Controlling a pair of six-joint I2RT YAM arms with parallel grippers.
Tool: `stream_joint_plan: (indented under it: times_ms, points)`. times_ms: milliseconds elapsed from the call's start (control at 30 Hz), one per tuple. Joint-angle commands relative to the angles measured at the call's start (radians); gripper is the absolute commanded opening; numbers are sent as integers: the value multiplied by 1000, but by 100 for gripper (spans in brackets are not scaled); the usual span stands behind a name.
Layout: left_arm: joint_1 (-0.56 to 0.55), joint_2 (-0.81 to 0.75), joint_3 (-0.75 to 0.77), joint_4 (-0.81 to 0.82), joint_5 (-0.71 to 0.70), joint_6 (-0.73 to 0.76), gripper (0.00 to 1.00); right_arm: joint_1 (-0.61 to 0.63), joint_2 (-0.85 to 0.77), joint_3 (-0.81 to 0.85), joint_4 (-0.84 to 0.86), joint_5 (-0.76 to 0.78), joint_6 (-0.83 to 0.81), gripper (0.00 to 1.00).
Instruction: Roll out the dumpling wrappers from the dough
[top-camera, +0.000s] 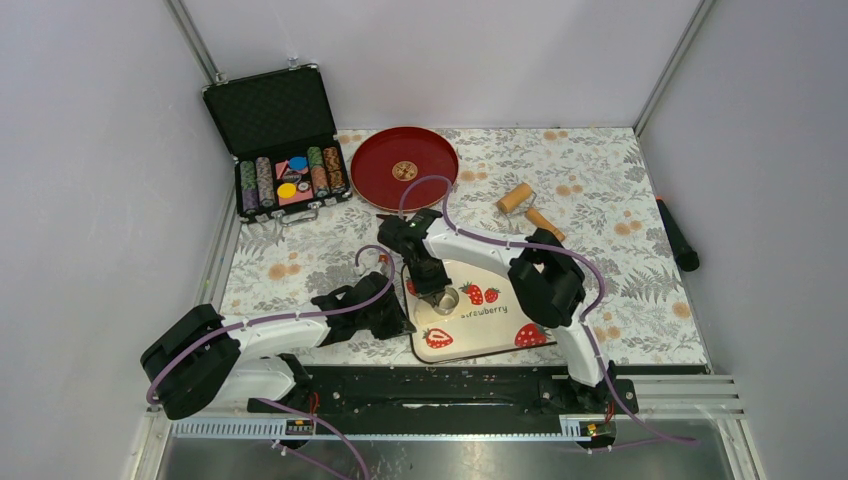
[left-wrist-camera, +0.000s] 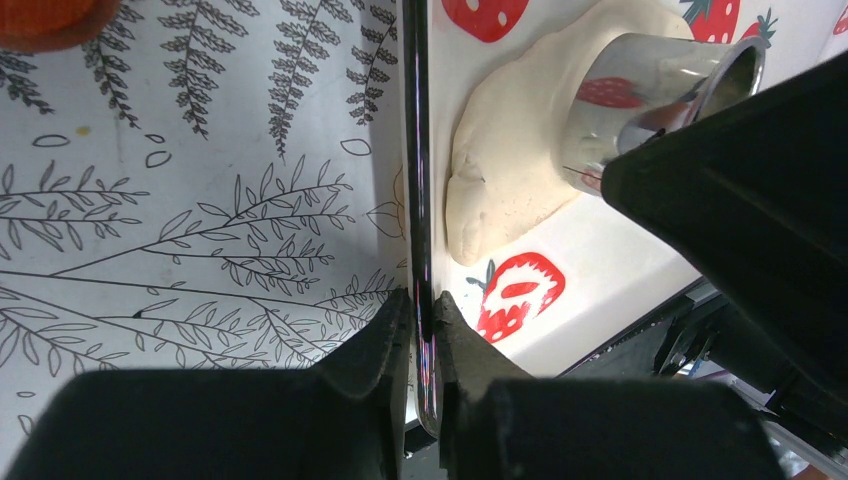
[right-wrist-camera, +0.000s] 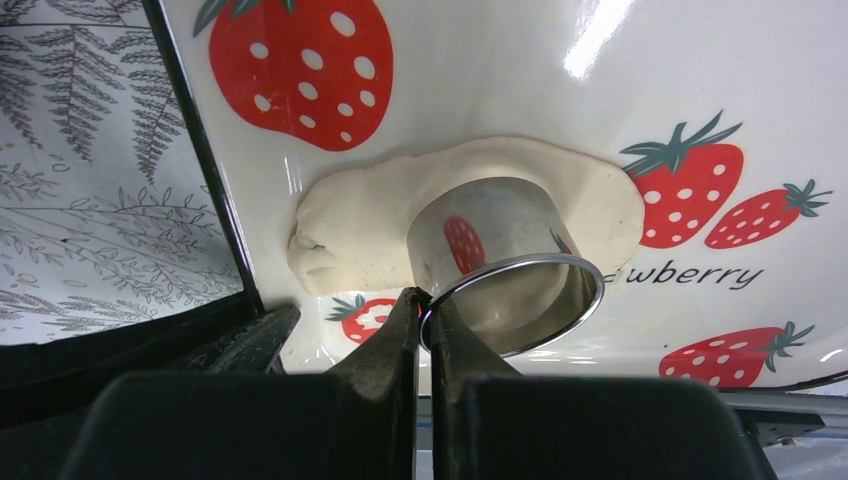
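Right tool (right-wrist-camera: 425, 305) is closed almost fully, its two fingers pinching the near wall of the ring cutter (right-wrist-camera: 495, 235) at the upper rim. The cutter hangs directly below and just beyond the fingertips. Its lower edge meets the dough (right-wrist-camera: 370, 225). Whether the edge has passed through the sheet cannot be told.

The dough is a flattened oval sheet lying on the strawberry tray (right-wrist-camera: 520, 70). It extends beyond the cutter on all visible sides. The largest portion lies to the left of the right tool and ends in a thick, folded lip close to the tray's black left rim.

Left tool (left-wrist-camera: 422, 315) is closed on that rim, one finger outside over the desk (left-wrist-camera: 200, 200) and one finger inside the tray. From this tool the dough lies ahead and to the right, near the rim. Whether it touches the rim cannot be told.

Edges and room:
- The right tool stands over the left part of the tray, and bare tray surface lies to its right and beyond the dough.
- Beyond both tools, well apart on the desk, are a red plate (top-camera: 380, 170) and a wooden roller (top-camera: 517, 197).
- An open chip case (top-camera: 265, 110) sits just to the left of the plate.
- A black cylinder (top-camera: 677, 235) lies at the desk's right edge.
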Motion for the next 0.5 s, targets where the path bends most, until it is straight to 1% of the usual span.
stream_joint_plan:
  times_ms: [0, 333, 467]
  points:
    - [0, 16, 2, -57, -9, 28, 0, 11, 16, 3, -14, 24, 4, 2]
    - [-1, 12, -2, -54, -9, 28, 0, 11, -10, 8, -12, 12, -4, 22]
    - [1, 8, -3, -55, -9, 28, 0, 12, -30, 8, -13, -1, -9, 40]
